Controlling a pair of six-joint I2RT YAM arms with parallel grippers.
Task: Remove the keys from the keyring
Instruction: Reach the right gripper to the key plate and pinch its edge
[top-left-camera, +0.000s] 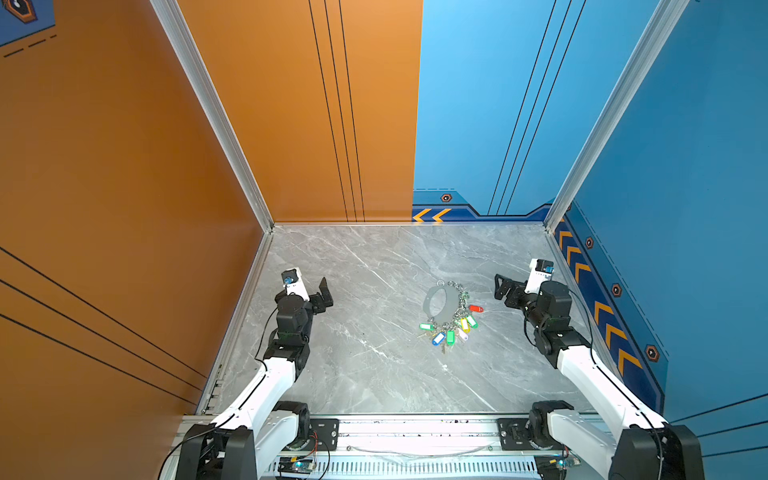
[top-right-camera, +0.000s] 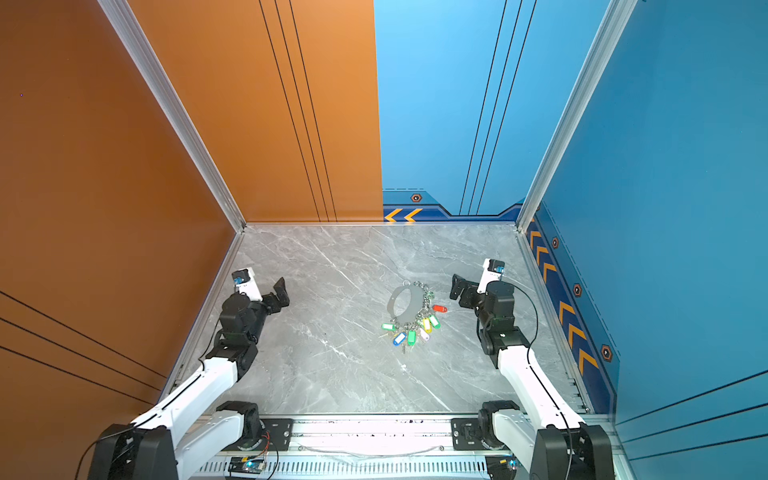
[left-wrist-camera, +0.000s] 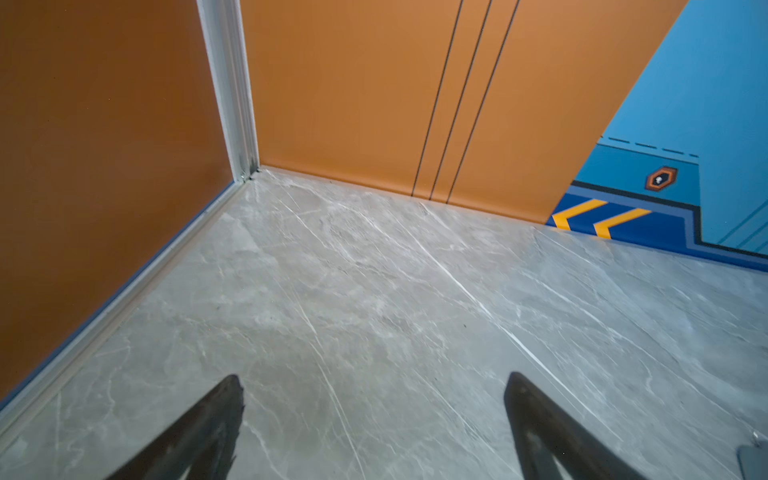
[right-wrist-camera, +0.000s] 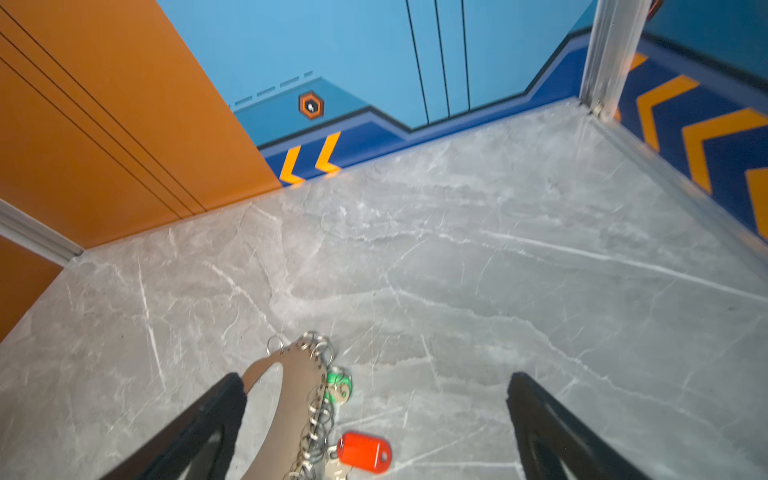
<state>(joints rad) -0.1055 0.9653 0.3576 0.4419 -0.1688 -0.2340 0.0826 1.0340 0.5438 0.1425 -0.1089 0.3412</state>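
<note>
The keyring (top-left-camera: 451, 306) lies flat on the table (top-left-camera: 365, 291), right of centre, long axis running near-to-far; the keys (top-left-camera: 450, 336) fan along its near and right edges; the right gripper (top-left-camera: 497, 286), jaws spread and empty, is nearer; the left gripper (top-left-camera: 327, 293), likewise spread and empty, is well apart.

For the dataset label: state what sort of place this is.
Likely a robot test cell: left arm and right arm on a metal rail, a marble-look tabletop boxed in by an orange panel and a blue panel.
</note>
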